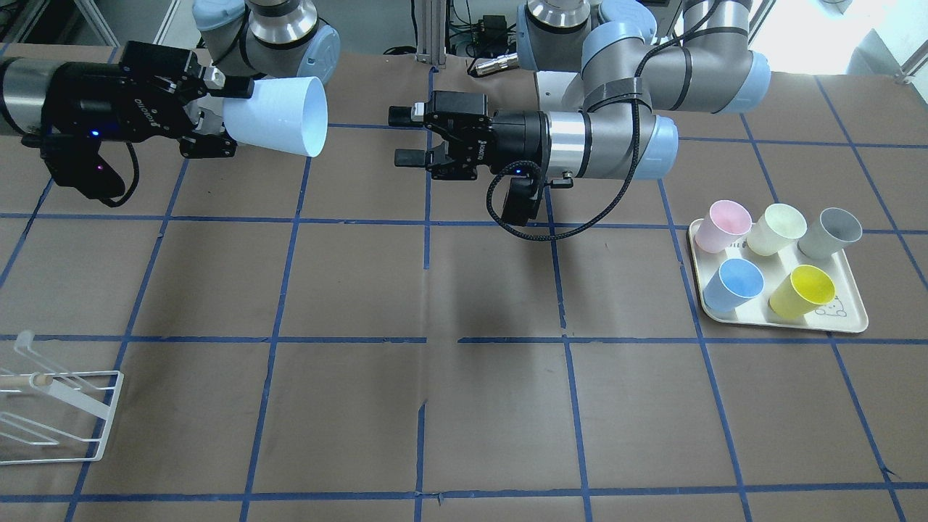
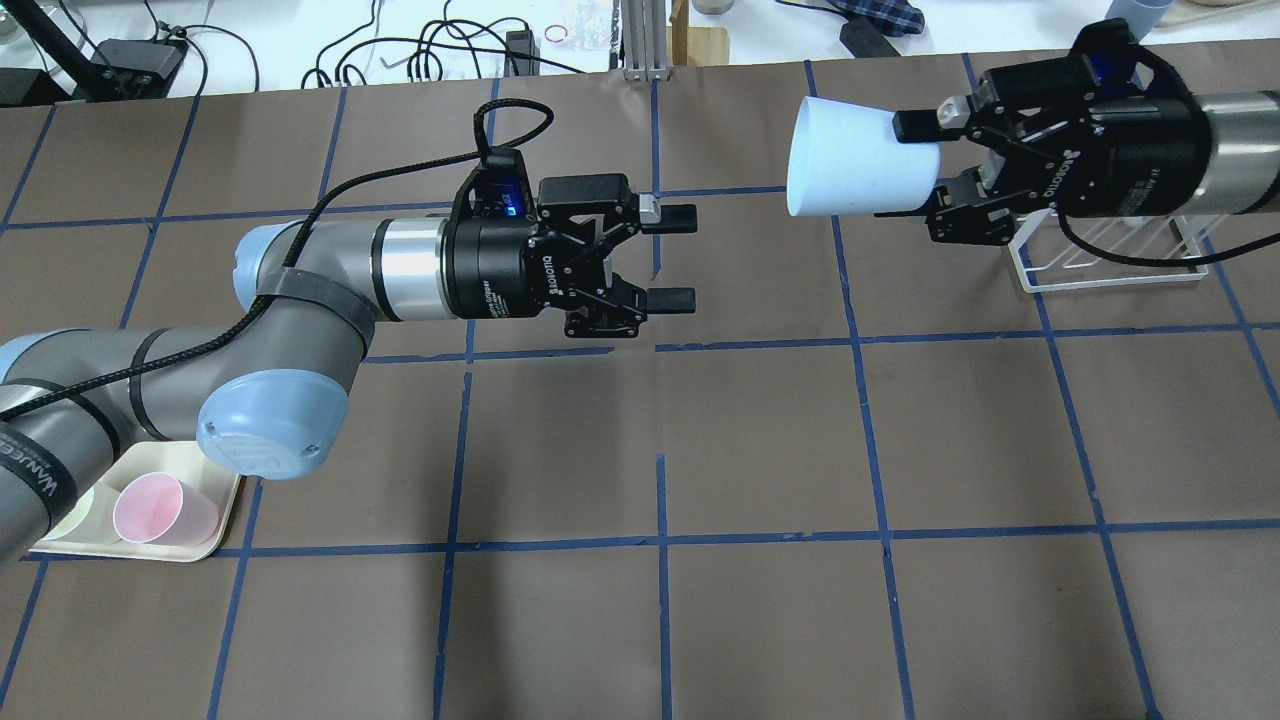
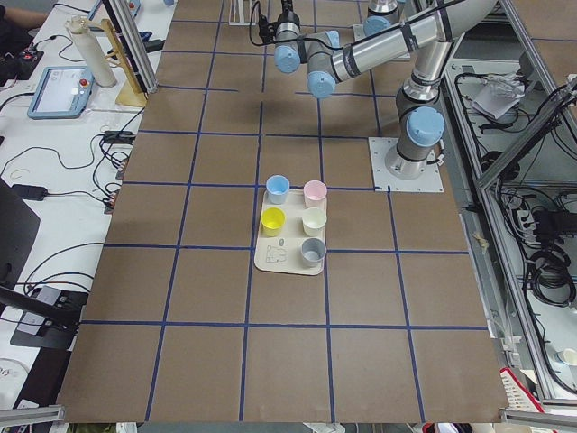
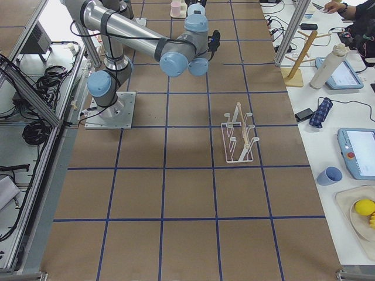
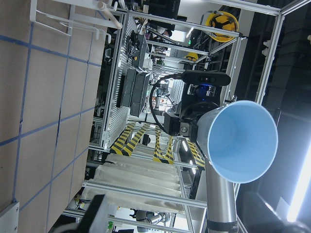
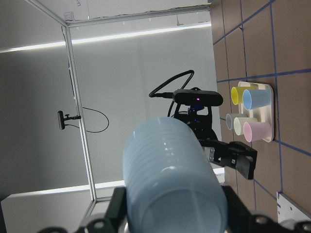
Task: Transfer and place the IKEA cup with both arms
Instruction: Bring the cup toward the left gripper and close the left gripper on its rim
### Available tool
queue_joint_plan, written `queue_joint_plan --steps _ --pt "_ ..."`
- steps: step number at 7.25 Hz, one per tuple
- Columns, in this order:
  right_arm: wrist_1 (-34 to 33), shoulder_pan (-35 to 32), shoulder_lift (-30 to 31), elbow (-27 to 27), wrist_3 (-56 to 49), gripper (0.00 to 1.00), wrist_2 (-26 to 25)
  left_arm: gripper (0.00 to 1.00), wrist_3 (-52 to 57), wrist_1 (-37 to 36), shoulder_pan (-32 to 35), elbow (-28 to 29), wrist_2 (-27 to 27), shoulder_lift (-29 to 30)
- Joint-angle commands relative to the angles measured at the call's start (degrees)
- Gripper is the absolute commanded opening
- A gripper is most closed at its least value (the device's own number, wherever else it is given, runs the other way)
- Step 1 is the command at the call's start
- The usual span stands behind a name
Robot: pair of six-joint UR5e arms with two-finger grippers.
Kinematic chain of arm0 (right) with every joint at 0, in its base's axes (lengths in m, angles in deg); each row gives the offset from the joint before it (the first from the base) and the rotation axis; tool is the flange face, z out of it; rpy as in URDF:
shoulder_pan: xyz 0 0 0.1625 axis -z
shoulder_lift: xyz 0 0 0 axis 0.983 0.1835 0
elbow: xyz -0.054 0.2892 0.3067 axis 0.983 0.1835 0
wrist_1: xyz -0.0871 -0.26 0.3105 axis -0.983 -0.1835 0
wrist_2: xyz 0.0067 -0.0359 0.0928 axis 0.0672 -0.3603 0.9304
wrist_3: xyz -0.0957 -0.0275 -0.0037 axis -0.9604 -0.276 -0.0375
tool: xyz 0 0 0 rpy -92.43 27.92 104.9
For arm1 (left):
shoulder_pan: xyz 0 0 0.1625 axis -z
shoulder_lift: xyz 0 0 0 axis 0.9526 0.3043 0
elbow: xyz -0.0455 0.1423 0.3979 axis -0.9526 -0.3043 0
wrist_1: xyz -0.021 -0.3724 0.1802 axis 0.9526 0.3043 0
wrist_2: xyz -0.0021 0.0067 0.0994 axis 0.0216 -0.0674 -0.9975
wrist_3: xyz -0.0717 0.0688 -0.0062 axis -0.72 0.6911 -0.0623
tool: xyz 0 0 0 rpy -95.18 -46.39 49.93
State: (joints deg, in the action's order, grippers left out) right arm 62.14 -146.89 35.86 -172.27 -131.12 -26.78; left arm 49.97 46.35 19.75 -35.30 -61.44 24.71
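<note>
My right gripper [image 1: 232,119] is shut on the base end of the pale sky-blue IKEA cup [image 1: 279,116] and holds it level above the table, mouth pointing at my left gripper. In the overhead view the cup [image 2: 855,160] sits at the upper right in the right gripper [image 2: 925,170]. My left gripper [image 1: 401,135] is open and empty, its fingers level with the cup's mouth, a gap away. It also shows in the overhead view [image 2: 682,258]. The left wrist view looks into the cup's open mouth [image 5: 240,141]. The right wrist view shows the cup's base [image 6: 170,189].
A cream tray [image 1: 852,315] on the left arm's side holds pink [image 1: 725,223], cream, grey, deeper blue [image 1: 736,284] and yellow cups. A white wire rack [image 1: 58,409] stands on the right arm's side, under the right gripper in the overhead view [image 2: 1110,265].
</note>
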Motion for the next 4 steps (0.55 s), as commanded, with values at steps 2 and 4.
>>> queue_joint_plan --steps 2,4 --pt "-0.1 -5.9 -0.1 -0.2 -0.5 0.32 6.3 0.96 -5.3 -1.0 3.1 3.5 0.3 2.1" --pt "-0.1 -5.9 -0.2 -0.6 -0.9 0.32 6.2 1.0 -7.8 -0.7 2.5 6.5 0.2 3.4"
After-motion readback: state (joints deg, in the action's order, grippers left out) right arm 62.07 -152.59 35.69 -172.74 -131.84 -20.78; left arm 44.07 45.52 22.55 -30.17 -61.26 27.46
